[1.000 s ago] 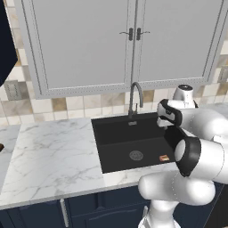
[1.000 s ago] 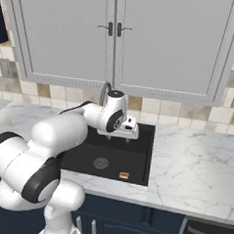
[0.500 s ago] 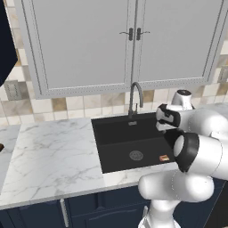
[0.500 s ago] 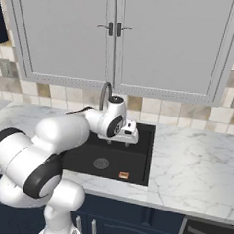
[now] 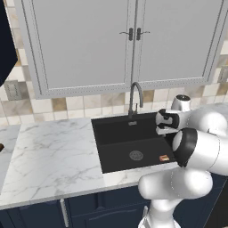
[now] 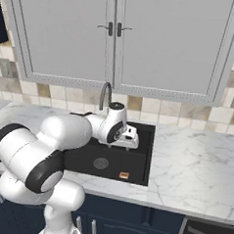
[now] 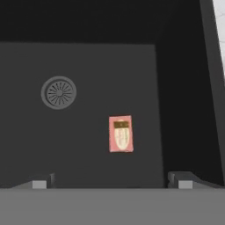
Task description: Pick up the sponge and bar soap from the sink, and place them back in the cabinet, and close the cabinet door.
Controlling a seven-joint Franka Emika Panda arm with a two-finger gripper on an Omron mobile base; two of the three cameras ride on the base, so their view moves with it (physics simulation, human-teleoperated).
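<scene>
The jaws (image 7: 110,182) stand released and wide, holding nothing. In the hand view the two dark fingertips (image 7: 39,181) rise at the lower edge with a bare stretch of basin floor between them. They are poised over the sink (image 5: 104,133) and pointed down into it, clear of the floor.

The bar soap (image 7: 120,134) lies flat on the sink floor, above the gap between the fingertips in that view and nearer the right-hand one. It is apart from both. The round drain (image 7: 59,92) sits well to its upper left. From the left base view the bar soap (image 5: 164,157) lies near the front right corner of the basin, partly beside the arm; from the right base view it (image 6: 124,176) lies near the front wall, right of the drain (image 6: 101,163). The tap (image 5: 135,96) stands at the back rim.

Of the sponge nothing can be reported: the visible parts of the basin and the marble table (image 5: 49,156) carry no green-and-yellow item, and the arm hides part of the sink in both base views. Whether it is already put away cannot be told.

A dark navy panel (image 5: 6,49) at the upper left edge of the left base view may belong to the cabinet; its interior and door position cannot be judged.

Assessment: the soap is not yet grasped. Its pickup, its placing in the cabinet and the door closing remain outstanding.
</scene>
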